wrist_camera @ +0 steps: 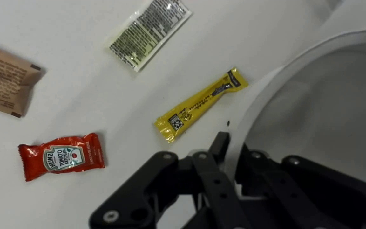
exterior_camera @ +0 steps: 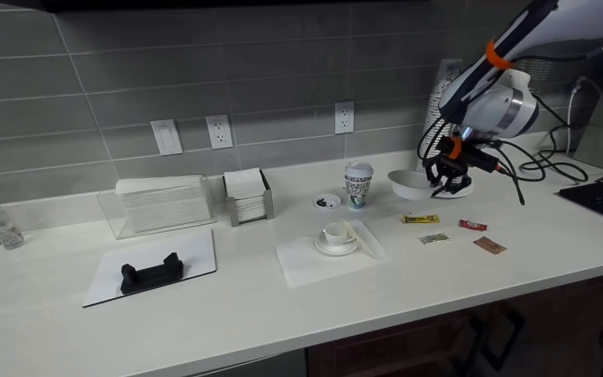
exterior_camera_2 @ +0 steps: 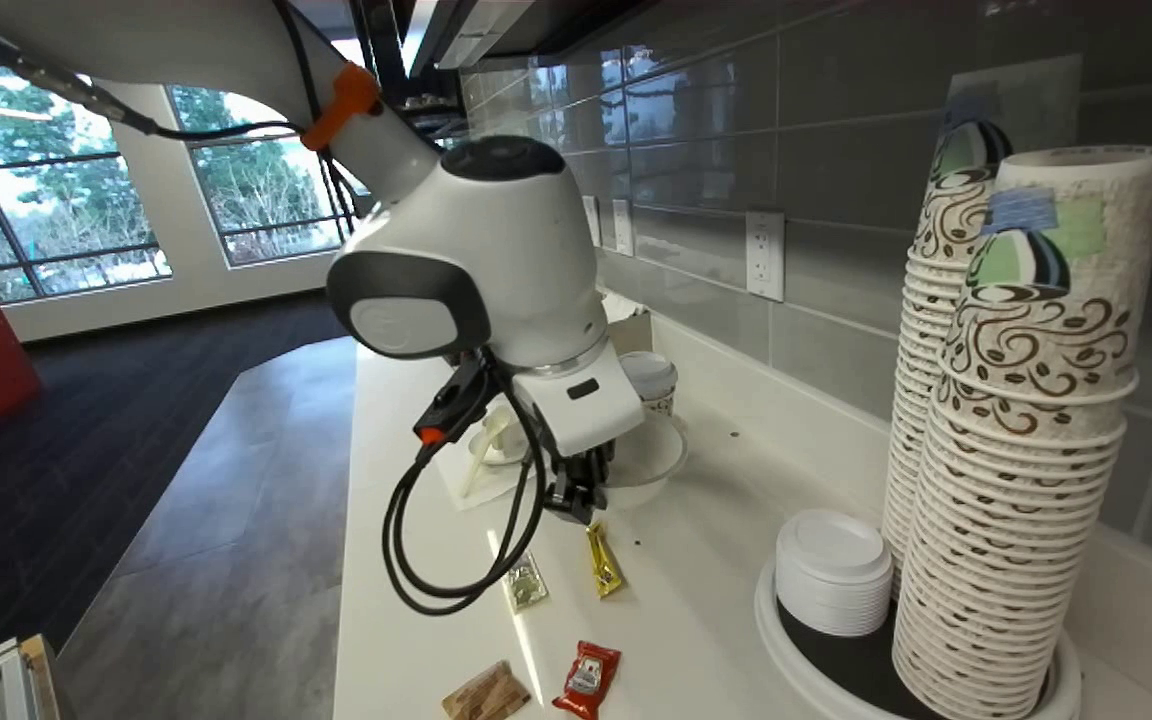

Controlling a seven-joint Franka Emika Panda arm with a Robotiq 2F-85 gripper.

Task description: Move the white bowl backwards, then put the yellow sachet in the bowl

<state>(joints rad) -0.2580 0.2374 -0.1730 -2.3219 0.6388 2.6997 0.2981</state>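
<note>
Our white bowl (wrist_camera: 326, 111) is at the right of the wrist view, and only there can we read "mayonnaise" on the yellow sachet (wrist_camera: 202, 103), mid-frame. Same view shows us the gripper (wrist_camera: 233, 153) pinched tight on the bowl's rim, one finger in, one out. Stacked cups (exterior_camera_2: 1021, 440)? Exterior views only, right side.

In an exterior view, daylight is being let in through windows (exterior_camera_2: 86, 190), partly bleached white; reflections are being thrown onto the tiled wall (exterior_camera_2: 696, 170), and a streak of glare is being drawn along the pale surface (exterior_camera_2: 706, 590). The cup stack (exterior_camera_2: 1021, 480) is being tilted by distortion toward the right edge. In an exterior view, the cupboard doors (exterior_camera: 406, 335) are being lost in dimness. In the wrist view, soft shadows are being cast beside the ketchup packet (wrist_camera: 63, 156), while the inside of the white bowl (wrist_camera: 335, 105) is being rendered blurred.
</note>
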